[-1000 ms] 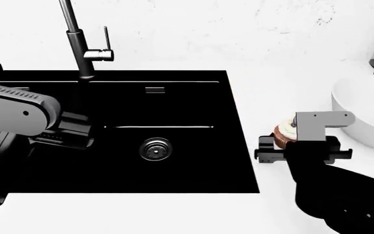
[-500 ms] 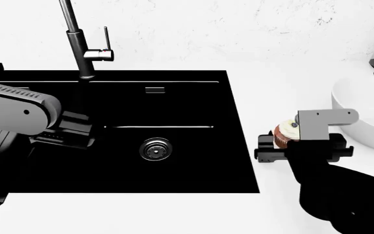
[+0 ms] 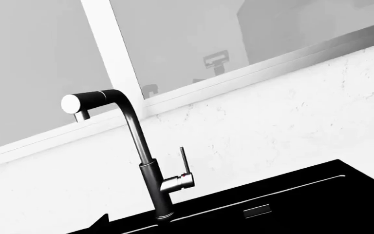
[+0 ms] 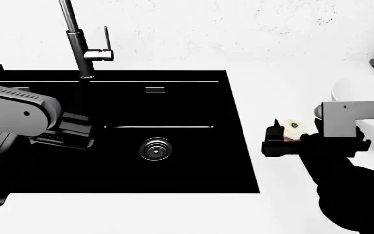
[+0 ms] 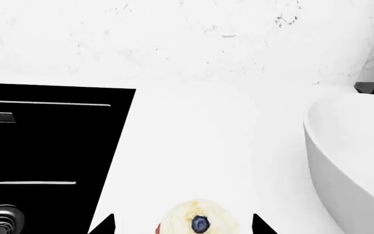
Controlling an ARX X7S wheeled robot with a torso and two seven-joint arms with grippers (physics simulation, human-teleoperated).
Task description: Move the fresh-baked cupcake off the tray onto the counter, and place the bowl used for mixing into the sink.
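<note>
Jaws of the right gripper [image 4: 284,139] bracket the small white-frosted, berry-topped cupcake [image 4: 293,127] at right of frame; whether they pinch it, I cannot tell. Frosting looks soft and smearable, so the ridged base seems the safest hold.

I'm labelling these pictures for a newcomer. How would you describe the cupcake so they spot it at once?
Start at the black sink and look to the white counter on its right. There, between the sink and the big white bowl, sits the cupcake inside the right pincer: the only small thing, with pale frosting and a dark berry.
</note>
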